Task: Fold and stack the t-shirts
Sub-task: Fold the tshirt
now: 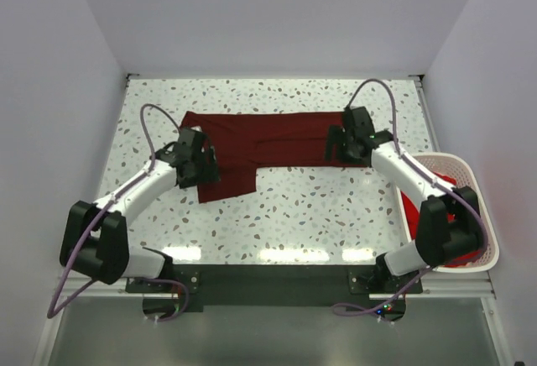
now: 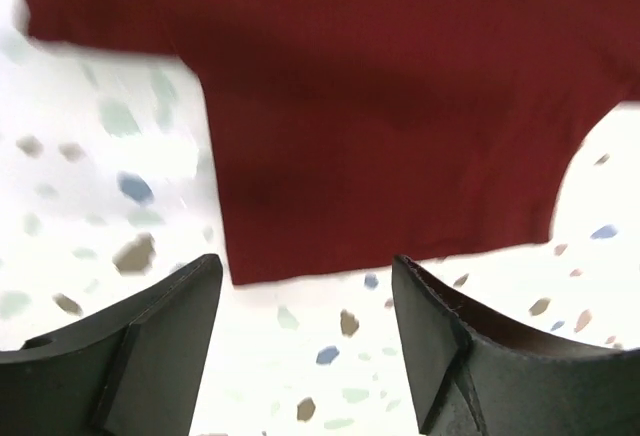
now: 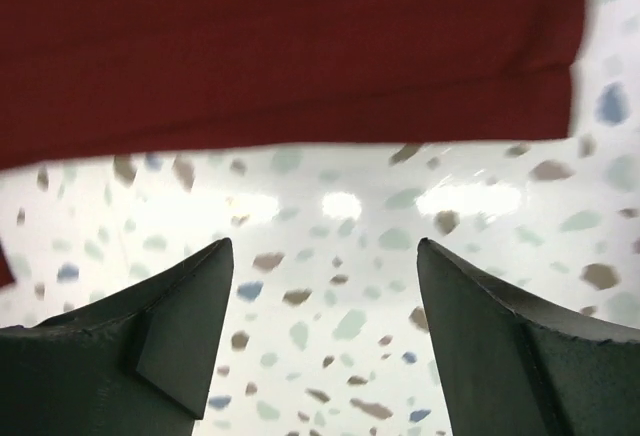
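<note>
A dark maroon t-shirt [image 1: 260, 141] lies flat across the far middle of the speckled table, one part hanging nearer at its left [image 1: 226, 183]. My left gripper [image 1: 201, 164] is open and empty, just off the shirt's left near part; the left wrist view shows the cloth's edge [image 2: 390, 156] just beyond the fingertips [image 2: 195, 286]. My right gripper [image 1: 340, 146] is open and empty at the shirt's right end; the right wrist view shows the cloth's edge [image 3: 290, 56] beyond the fingertips [image 3: 215, 266]. Brighter red shirts [image 1: 417, 211] lie in the basket.
A white plastic mesh basket [image 1: 474, 183] stands at the table's right edge, beside my right arm. White walls close in the table at left, back and right. Bare speckled tabletop [image 1: 319, 206] lies between the shirt and the arm bases.
</note>
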`<state>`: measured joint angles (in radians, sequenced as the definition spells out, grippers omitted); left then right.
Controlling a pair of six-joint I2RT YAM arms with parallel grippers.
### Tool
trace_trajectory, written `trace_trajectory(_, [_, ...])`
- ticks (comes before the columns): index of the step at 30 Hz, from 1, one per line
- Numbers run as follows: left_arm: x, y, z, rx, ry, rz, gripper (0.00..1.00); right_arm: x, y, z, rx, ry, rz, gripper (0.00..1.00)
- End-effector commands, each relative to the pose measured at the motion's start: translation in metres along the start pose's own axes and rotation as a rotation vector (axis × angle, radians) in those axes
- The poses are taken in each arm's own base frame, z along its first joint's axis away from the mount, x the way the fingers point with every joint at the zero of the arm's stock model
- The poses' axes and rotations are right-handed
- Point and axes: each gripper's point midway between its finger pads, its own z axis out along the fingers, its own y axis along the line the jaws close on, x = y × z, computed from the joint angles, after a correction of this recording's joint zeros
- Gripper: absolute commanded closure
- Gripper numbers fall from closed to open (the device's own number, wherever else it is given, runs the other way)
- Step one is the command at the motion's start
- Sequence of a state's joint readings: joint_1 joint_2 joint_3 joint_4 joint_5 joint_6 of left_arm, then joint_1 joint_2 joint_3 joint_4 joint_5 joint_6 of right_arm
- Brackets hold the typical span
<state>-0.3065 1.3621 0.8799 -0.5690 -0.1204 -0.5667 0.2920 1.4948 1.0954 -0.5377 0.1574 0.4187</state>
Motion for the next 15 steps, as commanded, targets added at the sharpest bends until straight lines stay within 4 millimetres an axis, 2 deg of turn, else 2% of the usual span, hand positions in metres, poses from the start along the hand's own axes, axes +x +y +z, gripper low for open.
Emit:
trace_trajectory(1, [0.023, 0.0, 0.008, -0.044, 0.008, -0.013, 0.28, 0.026, 0.021, -0.008, -0.085, 0.006, -0.035, 0.22])
trace_trajectory(2, [0.028, 0.002, 0.012, -0.057, 0.012, -0.005, 0.32, 0.037, 0.031, -0.011, -0.11, 0.02, -0.057, 0.22])
trace_trajectory(5, [0.031, 0.002, 0.021, -0.081, -0.002, 0.009, 0.37, 0.061, 0.043, -0.014, -0.161, 0.045, -0.091, 0.22])
trace_trajectory(9, [0.04, 0.006, 0.035, -0.114, 0.023, 0.022, 0.45, 0.089, 0.046, -0.015, -0.189, 0.087, -0.115, 0.22])
trace_trajectory(15, [0.065, 0.013, 0.051, -0.151, 0.081, 0.024, 0.58, 0.098, 0.043, -0.019, -0.2, 0.09, -0.142, 0.22])
